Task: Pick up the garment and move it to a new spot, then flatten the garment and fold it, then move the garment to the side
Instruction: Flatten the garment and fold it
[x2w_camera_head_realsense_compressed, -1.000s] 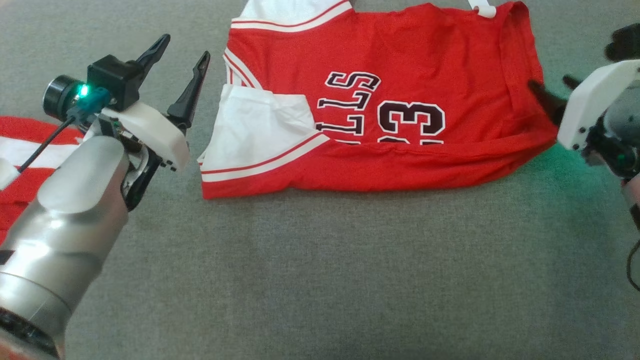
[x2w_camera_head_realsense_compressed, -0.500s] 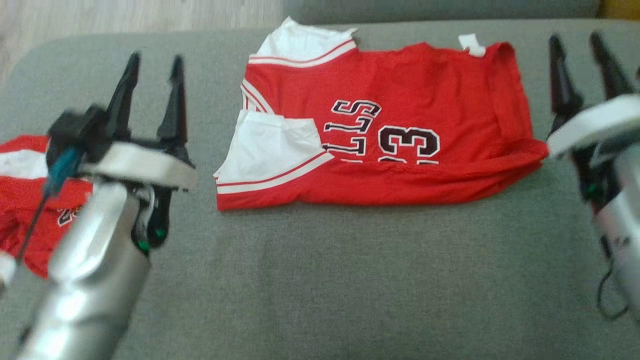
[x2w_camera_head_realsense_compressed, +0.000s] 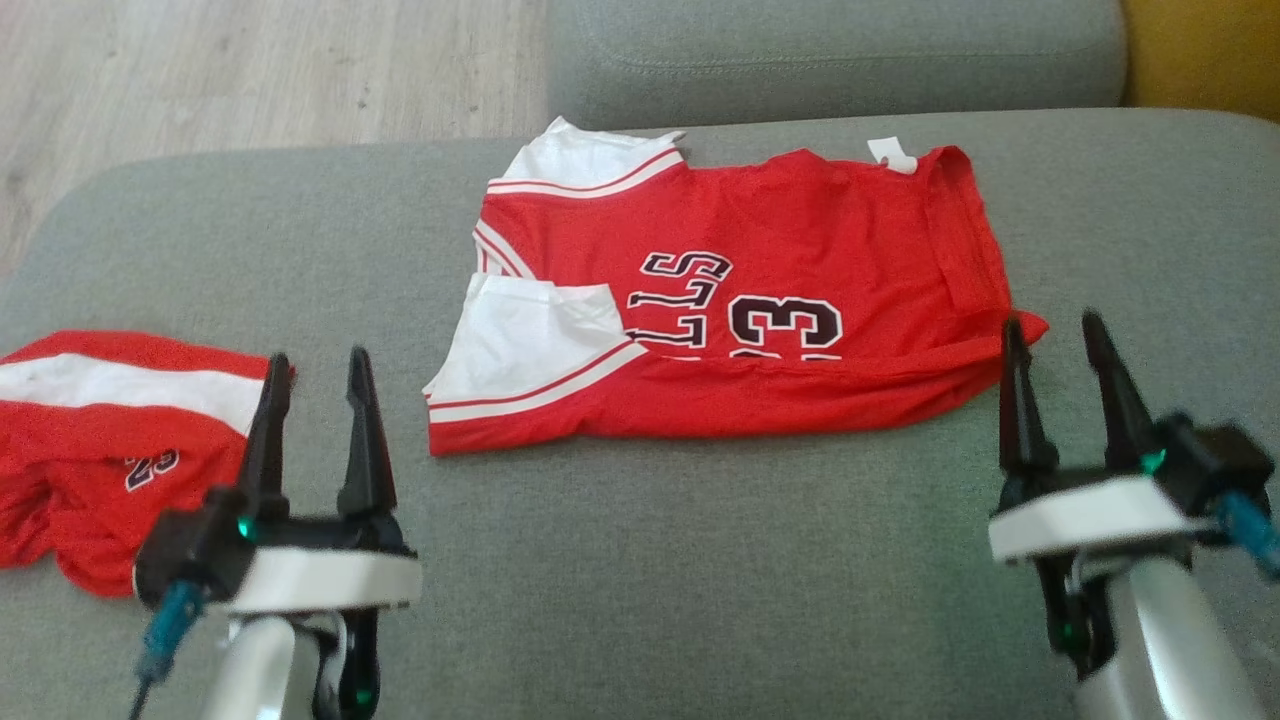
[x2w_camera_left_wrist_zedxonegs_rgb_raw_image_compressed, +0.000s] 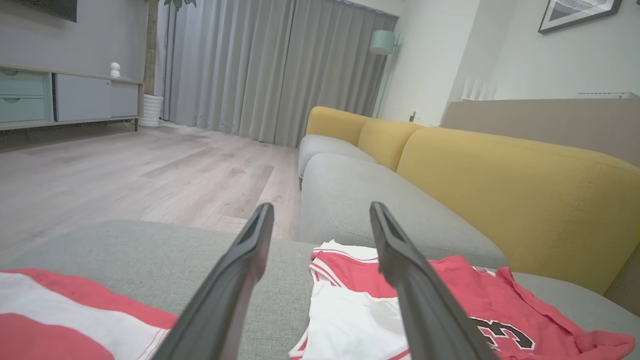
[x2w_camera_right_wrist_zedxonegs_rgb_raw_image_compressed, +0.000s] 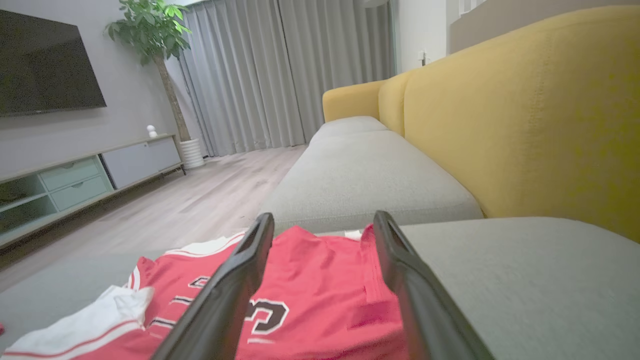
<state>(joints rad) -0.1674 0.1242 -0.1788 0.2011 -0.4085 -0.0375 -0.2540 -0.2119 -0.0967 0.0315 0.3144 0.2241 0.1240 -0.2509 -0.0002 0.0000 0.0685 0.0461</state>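
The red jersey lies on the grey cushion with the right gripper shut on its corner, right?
No: the head view shows the right gripper open, gripping nothing, by the corner of the red jersey, which does lie on the grey cushion.

The left hand (x2w_camera_head_realsense_compressed: 318, 356) stands at the lower left of the head view, its two dark fingers (x2w_camera_head_realsense_compressed: 268, 430) pointing up and forward, spread wide apart. The right hand (x2w_camera_head_realsense_compressed: 1052, 320) matches it at the lower right, its fingers just as wide. Each hand rises from a white wrist plate (x2w_camera_head_realsense_compressed: 320, 580) on a silver forearm (x2w_camera_head_realsense_compressed: 255, 670), level and roughly parallel.
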